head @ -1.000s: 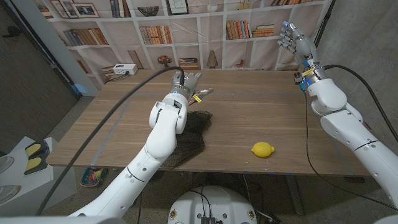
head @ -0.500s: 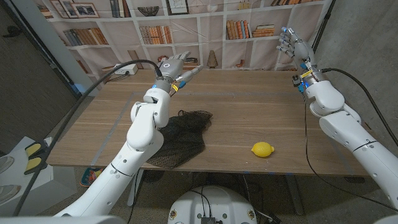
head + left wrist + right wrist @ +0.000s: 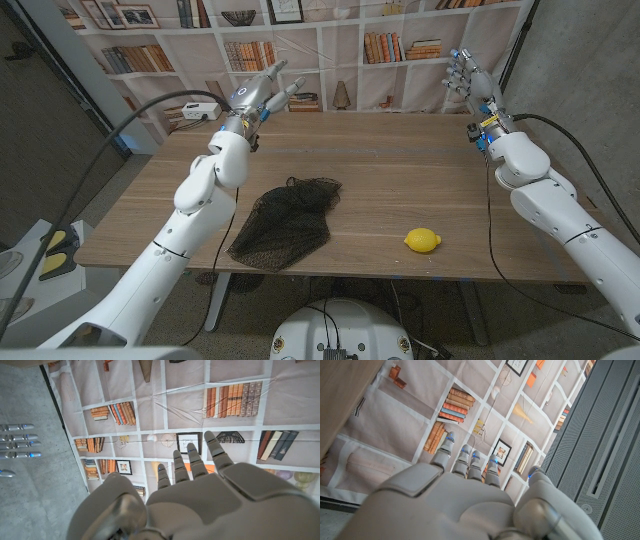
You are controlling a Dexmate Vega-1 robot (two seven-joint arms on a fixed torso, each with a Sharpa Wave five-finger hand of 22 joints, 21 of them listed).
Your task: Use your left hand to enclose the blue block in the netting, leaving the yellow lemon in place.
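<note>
Left hand [image 3: 257, 93] raised above the far left part of the wooden table [image 3: 400, 170], fingers extended and apart, holding nothing. Seen from the left wrist, the same hand [image 3: 200, 495] points its straight fingers [image 3: 192, 462] toward a printed bookshelf backdrop [image 3: 150, 420], with no object between them. The left arm [image 3: 190, 215] runs from the lower left corner of the head view up to this hand, and a black cable [image 3: 110, 140] arcs alongside it.

Right hand [image 3: 465, 72] held up beyond the far right corner of the table, fingers spread and empty. In the right wrist view, this hand [image 3: 455, 500] shows its fingers [image 3: 470, 462] fanned out toward the backdrop, beside a grey perforated panel [image 3: 600, 435].

Black netting [image 3: 287, 222] lies in a loose heap on the near left of the table, well apart from both hands. Its upper end is bunched into a darker mound; the rest spreads thin toward the table's near edge. Whether the blue block sits inside the mound cannot be told: no blue shows through the mesh in the head view.

Yellow lemon [image 3: 423, 240] rests on the near right of the table, apart from the netting and touched by neither hand.
</note>
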